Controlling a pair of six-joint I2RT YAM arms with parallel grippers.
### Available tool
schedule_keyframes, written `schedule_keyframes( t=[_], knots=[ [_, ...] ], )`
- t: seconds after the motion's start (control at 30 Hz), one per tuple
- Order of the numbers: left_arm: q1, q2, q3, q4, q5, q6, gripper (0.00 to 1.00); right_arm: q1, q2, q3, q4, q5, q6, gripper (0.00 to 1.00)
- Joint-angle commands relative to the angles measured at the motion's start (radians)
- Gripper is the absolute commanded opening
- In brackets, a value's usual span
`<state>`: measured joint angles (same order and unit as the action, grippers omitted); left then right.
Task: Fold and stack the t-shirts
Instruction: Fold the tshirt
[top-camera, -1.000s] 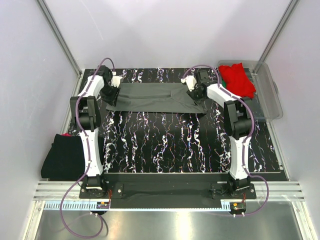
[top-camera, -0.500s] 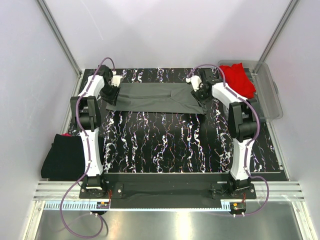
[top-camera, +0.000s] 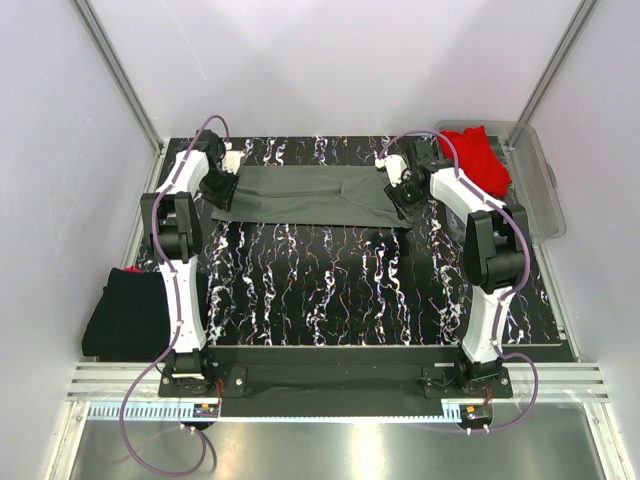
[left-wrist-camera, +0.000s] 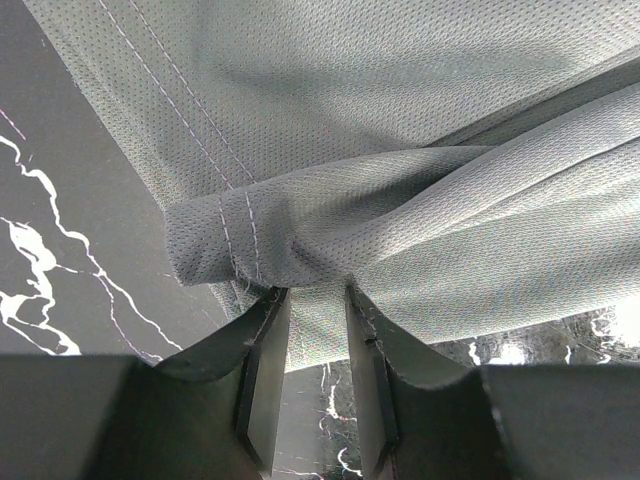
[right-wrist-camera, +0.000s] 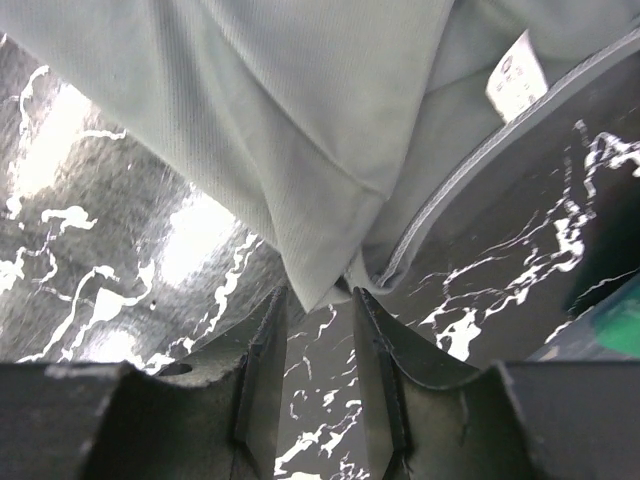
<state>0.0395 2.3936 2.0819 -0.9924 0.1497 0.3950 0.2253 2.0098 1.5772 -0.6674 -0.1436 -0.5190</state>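
A dark grey t-shirt (top-camera: 300, 193) lies as a long flat band across the far part of the table. My left gripper (top-camera: 222, 190) is at its left end. In the left wrist view the jaws (left-wrist-camera: 315, 295) stand a little apart at a bunched, hemmed fold of the shirt (left-wrist-camera: 400, 180). My right gripper (top-camera: 403, 195) is at the shirt's right end. In the right wrist view its jaws (right-wrist-camera: 315, 295) stand apart, and a pointed corner of the shirt (right-wrist-camera: 300, 130) ends just at the fingertips, beside the collar and label. A red t-shirt (top-camera: 478, 160) lies in the tub. A black t-shirt (top-camera: 125, 310) lies folded at the left.
The clear plastic tub (top-camera: 540, 190) stands at the far right corner. The black shirt rests beside the table's left edge with a bit of red under it. A green patch (right-wrist-camera: 620, 330) shows at the right edge of the right wrist view. The black marbled table (top-camera: 330, 290) stretches out in front of the shirt.
My right gripper has moved right, towards the shirt's right end and the tub. The shirt and my left gripper have stayed in place.
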Motion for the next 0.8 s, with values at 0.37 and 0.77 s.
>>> schedule_keyframes(
  t=[0.37,0.77],
  knots=[
    [0.000,0.013,0.012,0.018,-0.032,0.007,0.34,-0.024,0.038,0.026,-0.049,-0.066,0.008,0.38],
    [-0.003,0.007,0.003,0.018,-0.036,0.008,0.34,-0.029,0.072,0.072,-0.061,-0.086,-0.010,0.17]
  ],
)
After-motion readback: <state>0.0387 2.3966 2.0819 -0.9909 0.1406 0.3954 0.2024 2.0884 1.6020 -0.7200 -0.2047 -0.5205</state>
